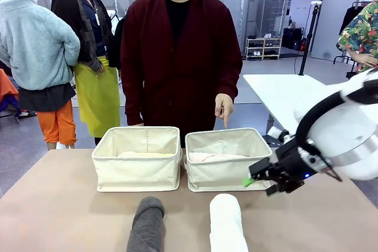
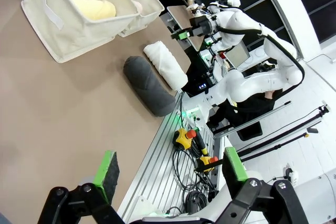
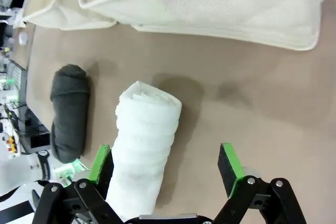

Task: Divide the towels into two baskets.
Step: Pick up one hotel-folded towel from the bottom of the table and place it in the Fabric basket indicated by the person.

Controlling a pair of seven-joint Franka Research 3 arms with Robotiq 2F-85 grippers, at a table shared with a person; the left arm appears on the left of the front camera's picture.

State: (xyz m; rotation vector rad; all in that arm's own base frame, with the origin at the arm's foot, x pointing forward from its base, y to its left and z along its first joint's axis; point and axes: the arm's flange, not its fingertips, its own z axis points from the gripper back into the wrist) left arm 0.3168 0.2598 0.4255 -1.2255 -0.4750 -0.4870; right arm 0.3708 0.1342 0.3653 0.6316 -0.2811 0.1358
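Two cream baskets stand side by side. The left basket [image 1: 139, 172] holds a pale yellow towel [image 1: 144, 154]; the right basket [image 1: 221, 175] holds a pale pink towel [image 1: 215, 156]. A dark grey towel [image 1: 146, 222] and a white towel [image 1: 227, 222] lie on the table in front of them. My right gripper [image 1: 254, 178] hovers open just right of the white towel [image 3: 142, 140], whose near end lies beside one green pad [image 3: 101, 163]. My left gripper [image 2: 170, 169] is open over bare table, far from the grey towel [image 2: 148, 85].
A person in a dark red cardigan stands behind the baskets, one hand [image 1: 224, 109] pointing down at the right basket. The table's edge with cables and stop buttons [image 2: 184, 139] lies close to my left gripper.
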